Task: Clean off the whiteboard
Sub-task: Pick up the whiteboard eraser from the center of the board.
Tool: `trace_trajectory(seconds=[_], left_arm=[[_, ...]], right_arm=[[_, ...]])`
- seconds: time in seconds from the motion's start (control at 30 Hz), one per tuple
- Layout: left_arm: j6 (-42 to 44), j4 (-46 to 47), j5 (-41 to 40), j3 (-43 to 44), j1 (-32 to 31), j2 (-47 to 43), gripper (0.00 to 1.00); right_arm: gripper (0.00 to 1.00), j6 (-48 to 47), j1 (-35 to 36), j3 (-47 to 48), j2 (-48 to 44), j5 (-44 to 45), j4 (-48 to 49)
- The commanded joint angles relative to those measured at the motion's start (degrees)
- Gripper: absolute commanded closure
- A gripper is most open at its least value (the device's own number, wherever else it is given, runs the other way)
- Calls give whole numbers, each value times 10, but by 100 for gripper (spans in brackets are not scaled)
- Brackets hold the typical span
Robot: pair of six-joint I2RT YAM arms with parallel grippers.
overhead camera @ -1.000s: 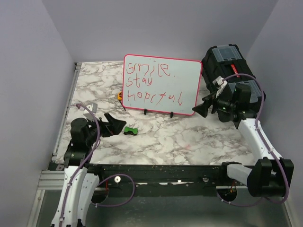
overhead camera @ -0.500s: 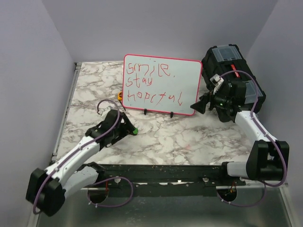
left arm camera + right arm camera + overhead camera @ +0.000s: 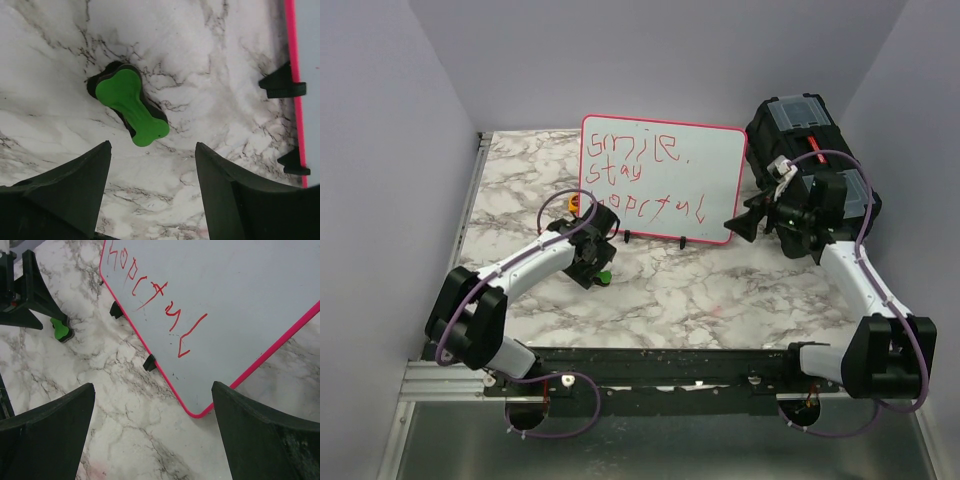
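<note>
Whiteboard [image 3: 715, 170] is standing upright on the surface [image 3: 720, 290], lettering intact. Eraser [image 3: 132, 110] is lying just before its left foot, long axis skewed to the jaws of the nearer left tool [image 3: 152, 147], which is descending partly open. Right tool [image 3: 152, 387], wide open, is facing its lower right corner.

Robotics lab test cell: a left arm [image 3: 520, 265] and a right arm [image 3: 855, 275] stand bolted to a black rail [image 3: 670, 365] at the near edge of a marble-patterned counter [image 3: 720, 290]. Plain lavender panels [image 3: 380, 150] enclose it, with purple cables [image 3: 830, 155] and aluminium framing [image 3: 430, 378].
</note>
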Motion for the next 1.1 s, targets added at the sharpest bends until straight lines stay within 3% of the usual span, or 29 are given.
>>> trace_trajectory(seconds=[0.0, 0.23, 0.6, 0.77, 0.93, 1.07], left_arm=[[-73, -54, -19, 9, -3, 24, 33], [-74, -52, -26, 24, -2, 78, 34], [-58, -36, -19, 45, 15, 126, 51], [-25, -34, -30, 52, 19, 130, 55], [142, 44, -14, 62, 15, 132, 76], [269, 28, -42, 92, -15, 144, 88]], right_arm=[[0, -16, -1, -1, -15, -4, -17], [0, -29, -1, 3, -11, 2, -32], [0, -31, -2, 3, -10, 1, -35], [0, -32, -2, 4, -8, 3, -37], [0, -33, -2, 5, -6, 2, -39], [0, -35, -1, 8, -3, 3, -42]])
